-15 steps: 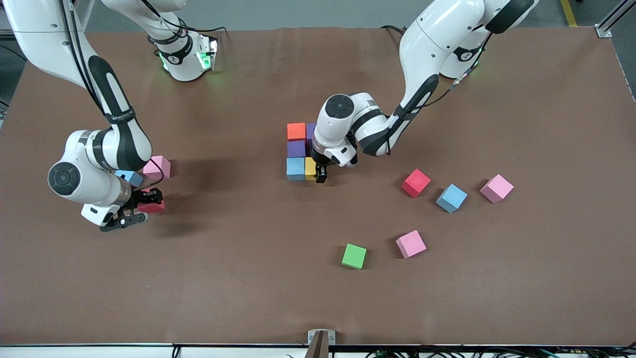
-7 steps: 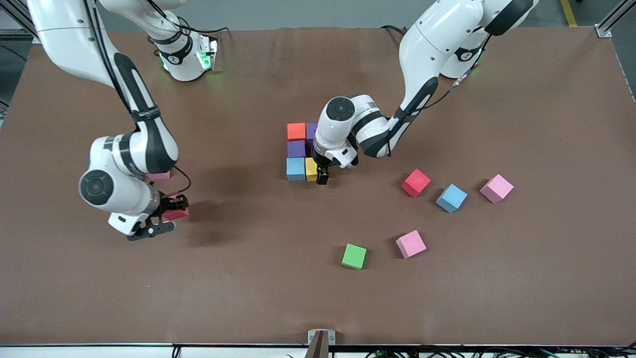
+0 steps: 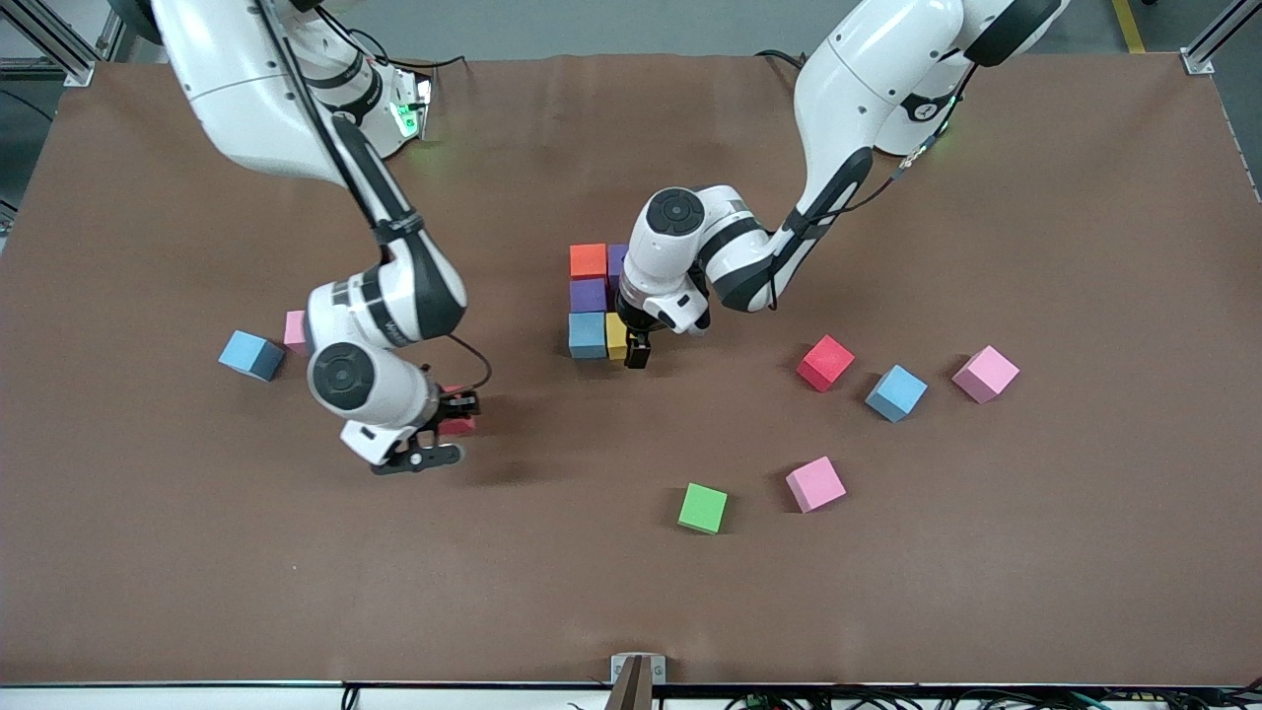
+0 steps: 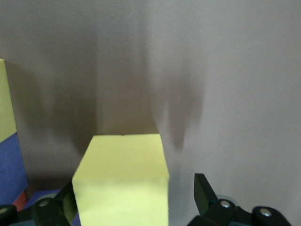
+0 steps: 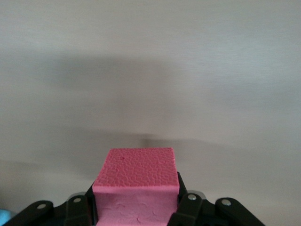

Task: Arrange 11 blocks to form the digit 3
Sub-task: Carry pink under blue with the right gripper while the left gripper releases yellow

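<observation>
Hidden/cut off: the digit 3 (image 3: 595, 301) is only partly built, and the left arm's wrist covers its edge toward the left arm's end. Visible there: orange block (image 3: 589, 260), purple block (image 3: 589, 294), light blue block (image 3: 587, 334), a sliver of a second purple block (image 3: 617, 262), and a yellow block (image 3: 616, 334) half hidden. Pink block (image 3: 295, 331) is mostly covered by the right arm.

Surface/room: brown matte table (image 3: 1035, 552), grey floor strip along the top, alu frame posts at the corners, cables at the bottom edge.

Orientation: the cluster's long axis runs toward/away from the front cam, a col of three w/ stubs toward the left arm's end.

Left gripper (image 3: 636, 347) is down at the yellow block, jaws wide, clear gap beside the cube in the left wrist view (image 4: 121, 181); block sits on the table, not gripped.

Right gripper (image 3: 446, 426) is up over bare table toward the right arm's end, jaws narrow, clamped on a red block (image 5: 136, 188).

Loose blocks: light blue (image 3: 251, 355) beside the pink one; red (image 3: 825, 363), light blue (image 3: 895, 392), pink (image 3: 985, 374) toward the left arm's end; green (image 3: 703, 508) and pink (image 3: 815, 483) nearer the cam.
</observation>
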